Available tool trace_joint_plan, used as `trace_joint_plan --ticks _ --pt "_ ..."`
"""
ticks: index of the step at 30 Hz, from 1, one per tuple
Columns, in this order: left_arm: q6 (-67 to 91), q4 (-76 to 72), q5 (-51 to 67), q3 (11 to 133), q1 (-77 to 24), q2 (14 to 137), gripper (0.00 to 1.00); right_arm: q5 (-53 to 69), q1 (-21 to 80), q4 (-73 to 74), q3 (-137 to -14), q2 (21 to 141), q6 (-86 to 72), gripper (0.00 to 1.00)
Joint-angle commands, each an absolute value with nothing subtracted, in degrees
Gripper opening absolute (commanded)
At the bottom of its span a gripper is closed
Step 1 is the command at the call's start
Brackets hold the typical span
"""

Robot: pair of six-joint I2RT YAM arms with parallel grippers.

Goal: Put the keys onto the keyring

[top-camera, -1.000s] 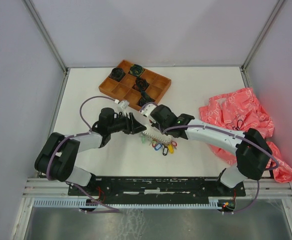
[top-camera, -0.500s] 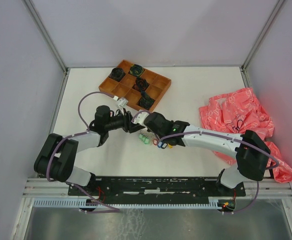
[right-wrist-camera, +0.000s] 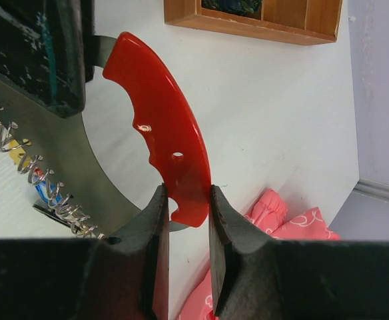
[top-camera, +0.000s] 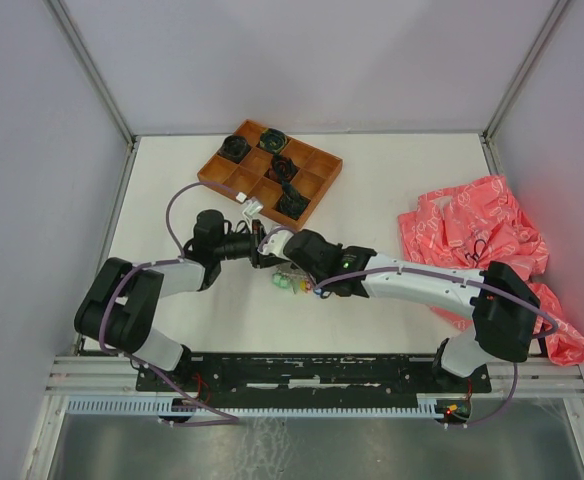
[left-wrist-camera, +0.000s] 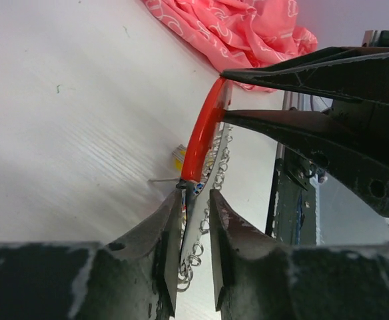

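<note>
Two grippers meet nose to nose over the middle of the table, the right one clamped on the keyring, the left one still closing around it. The right gripper has its fingers closed on the lower tip of the red crescent, whose notched inner edge faces left in its wrist view. The left gripper is closing around the grey metal strip at the other end. Its fingers are nearly together, with only the strip and its small wire loops between them. From the left wrist the keyring runs edge-on, away from the left fingertips towards the right gripper, which closes on the red end from the right.

The keys lie on the table just under the two grippers, on their near side. Green tags show there, and a yellow tag peeps out left of the red edge. Whether any key hangs on a loop cannot be told.

A wooden tray sits just beyond the grippers, and a strip of bare white tabletop shows between the keyring's far tip and the tray's edge. A pink plastic bag lies well off to the right gripper's right, with a wide band of bare table between. Left of the left gripper, bare table runs to the wall.
</note>
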State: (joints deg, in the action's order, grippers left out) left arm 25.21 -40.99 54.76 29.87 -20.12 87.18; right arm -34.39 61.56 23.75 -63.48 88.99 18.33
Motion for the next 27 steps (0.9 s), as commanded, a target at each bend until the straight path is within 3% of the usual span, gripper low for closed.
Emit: trace_joint_plan --ticks 1,4,5,7,10,15,23,27 --pt "24.01 -44.74 59.28 32.30 -20.81 86.95 0.23 -34.12 62.11 20.26 -64.34 85.42 18.16 0.03" --pt "23.04 -44.74 59.73 32.27 -20.87 86.35 0.04 -32.71 62.06 19.46 -63.44 83.77 17.78 0.05" --pt "22.58 -44.69 59.71 32.31 -20.83 85.96 0.03 -31.93 62.12 19.65 -63.29 83.05 17.35 0.07" --pt "21.43 -44.73 59.31 32.18 -20.83 84.84 0.03 -30.61 62.14 19.50 -62.61 81.32 16.68 0.17" --pt "19.80 -44.69 57.97 31.96 -20.83 82.93 0.03 -29.22 62.12 18.87 -61.26 77.98 15.61 0.41" --pt "20.09 -49.58 54.19 29.78 -20.79 78.62 0.03 -26.22 61.97 17.68 -58.59 70.38 12.06 0.64" --pt "21.43 -55.05 48.49 26.16 -20.86 72.77 0.03 -25.45 61.97 8.51 -51.57 58.91 3.58 0.82" --pt "23.56 -57.96 45.50 24.81 -21.02 70.56 0.03 -22.35 62.00 2.87 -47.92 58.09 3.94 0.83"
